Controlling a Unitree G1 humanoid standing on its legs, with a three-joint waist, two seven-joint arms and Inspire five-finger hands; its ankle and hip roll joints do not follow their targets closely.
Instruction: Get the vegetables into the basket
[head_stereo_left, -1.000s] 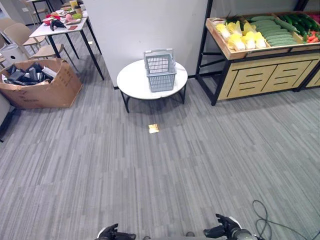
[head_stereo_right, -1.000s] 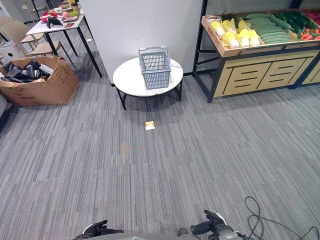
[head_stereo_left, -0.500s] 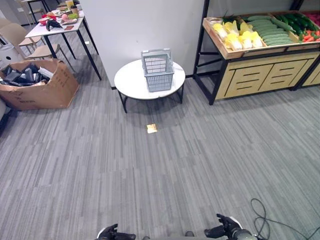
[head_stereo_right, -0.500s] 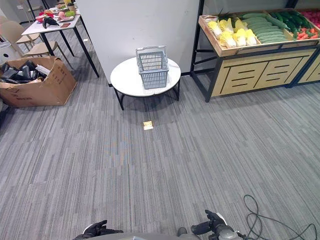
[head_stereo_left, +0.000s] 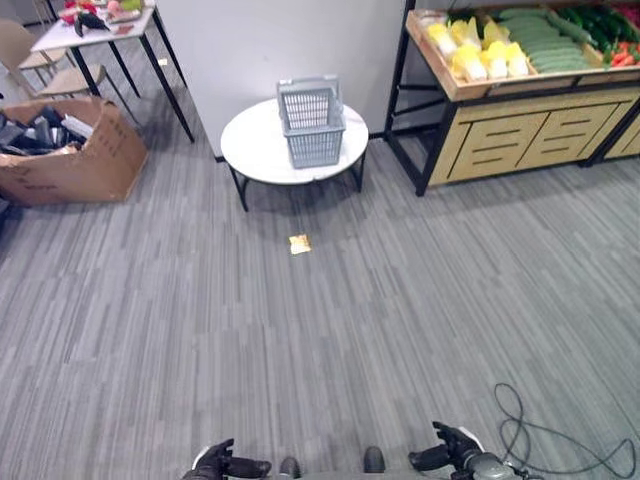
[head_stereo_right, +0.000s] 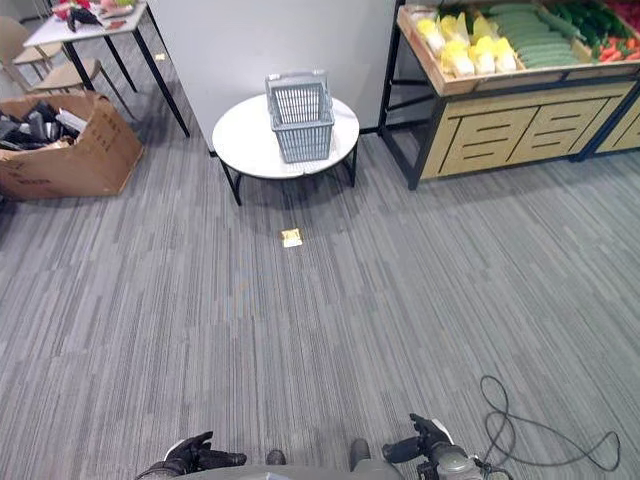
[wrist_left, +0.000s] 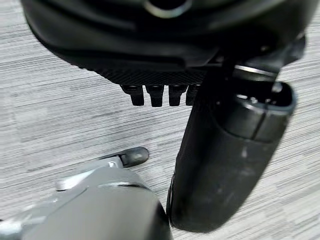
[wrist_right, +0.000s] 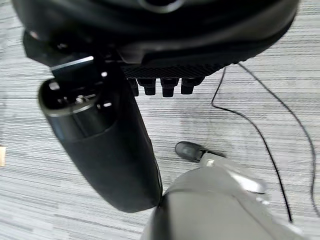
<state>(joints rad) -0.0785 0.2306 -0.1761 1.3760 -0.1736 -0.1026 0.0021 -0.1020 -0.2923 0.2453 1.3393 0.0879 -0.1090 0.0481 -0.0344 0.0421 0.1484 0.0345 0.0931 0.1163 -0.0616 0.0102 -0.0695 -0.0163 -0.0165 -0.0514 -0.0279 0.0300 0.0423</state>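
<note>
Both robot hands (head_stereo_left: 225, 465) (head_stereo_left: 447, 459) sit half cut off, empty.

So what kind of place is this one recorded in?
Probably an office room staged as a mock grocery: a produce shelf with vegetables, a basket on a round table, and a cardboard box.

Eye views: high on the head, facing down and forward; both share the basket (head_stereo_left: 311, 121) on the round surface (head_stereo_left: 262, 152).
Wrist views: very close, facing the floor (wrist_left: 60, 115).
</note>
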